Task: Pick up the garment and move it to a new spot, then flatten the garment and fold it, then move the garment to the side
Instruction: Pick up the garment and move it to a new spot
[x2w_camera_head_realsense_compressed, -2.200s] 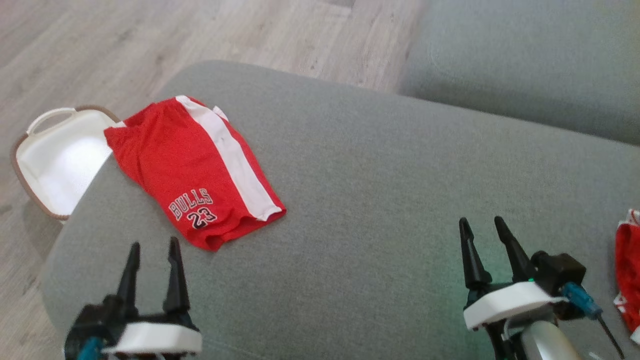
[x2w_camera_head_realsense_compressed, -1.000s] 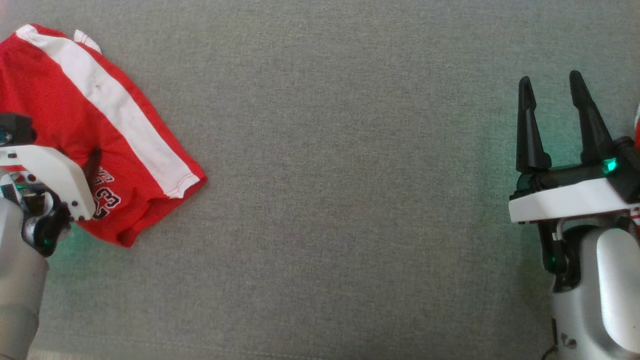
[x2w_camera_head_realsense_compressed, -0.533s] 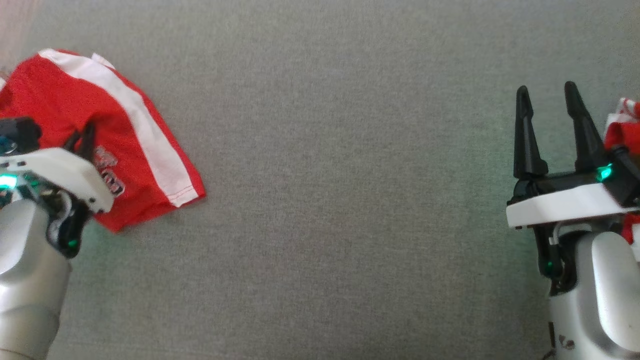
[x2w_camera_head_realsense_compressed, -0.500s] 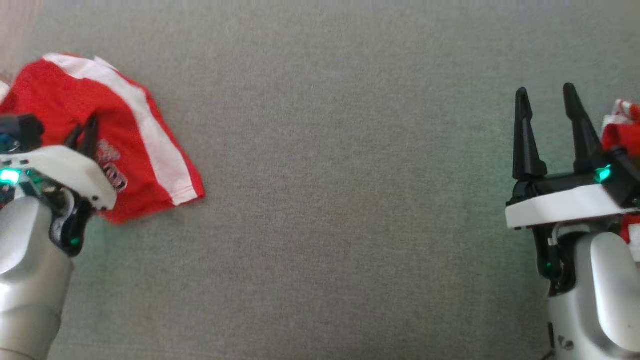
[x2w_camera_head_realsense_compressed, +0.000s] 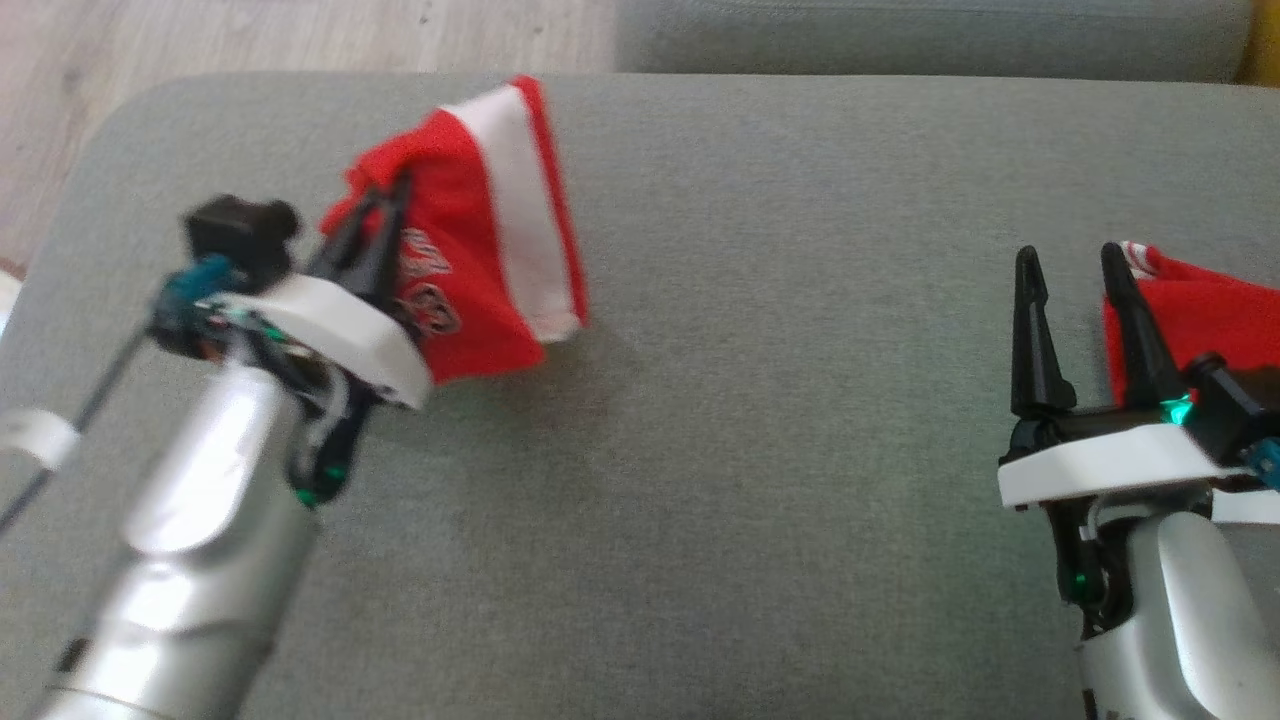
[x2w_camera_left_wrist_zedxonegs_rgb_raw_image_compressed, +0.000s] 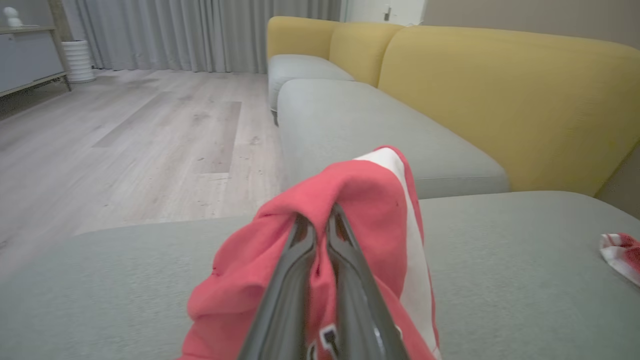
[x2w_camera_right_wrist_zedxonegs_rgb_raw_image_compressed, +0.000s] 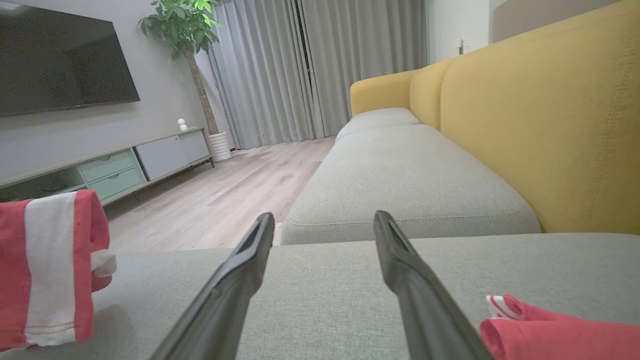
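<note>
Left hand (x2w_camera_head_realsense_compressed: 388, 192) pinches the red garment (x2w_camera_head_realsense_compressed: 470, 300), which hangs bunched around its fingertips.

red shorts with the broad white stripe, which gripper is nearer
Left. The left gripper is shut on the red white-striped shorts; the right gripper stands open far to their right.

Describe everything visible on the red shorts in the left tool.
The red shorts look like soft knit jersey, with a broad white side stripe and a dark-outlined white print that is partly hidden. The left tool is shut on a bunched fold near their top, so they hang crumpled and draped around it, raised over the grey sofa cushion. Whether the lowest hem touches the cushion cannot be told. Nothing else touches them.
</note>
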